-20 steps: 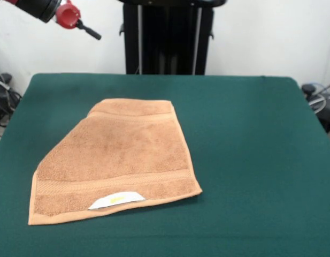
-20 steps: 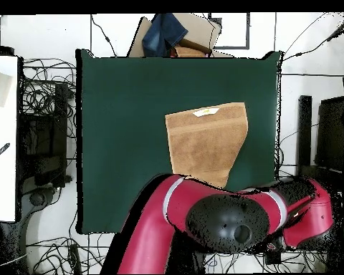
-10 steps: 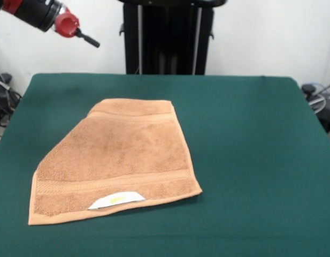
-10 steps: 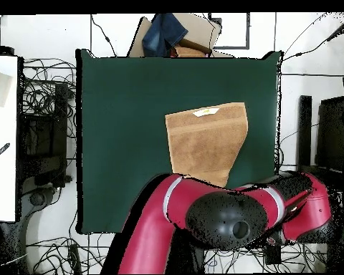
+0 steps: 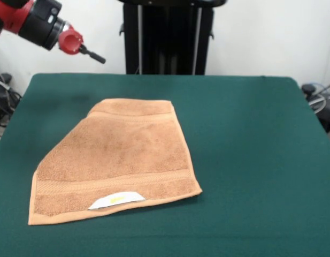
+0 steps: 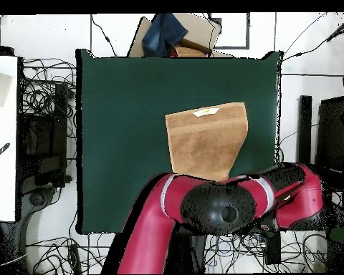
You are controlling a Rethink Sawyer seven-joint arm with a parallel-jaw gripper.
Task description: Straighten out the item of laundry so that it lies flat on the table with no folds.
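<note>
The item of laundry (image 5: 116, 160), a light orange-tan towel, lies on the green table (image 5: 250, 139) left of centre. Its far left corner is folded in, which leaves a slanted left edge. A white label (image 5: 116, 199) shows at its near hem. From above, the towel (image 6: 207, 140) is right of the table's (image 6: 125, 129) middle, and its lower edge meets the red arm (image 6: 225, 204). The arm's end with my gripper (image 5: 68, 42) hangs above the table's far left corner, well clear of the towel. Its state does not show.
A cardboard box with blue cloth (image 6: 176, 34) sits past the table's top edge in the overhead view. Cables (image 6: 46, 107) run along the table's sides, and a white surface (image 6: 3, 136) stands at the left. Wide bare felt surrounds the towel.
The arm's end has shifted a little right and down in the front view; from above, the arm has swung inward toward the table. The towel has not moved.
</note>
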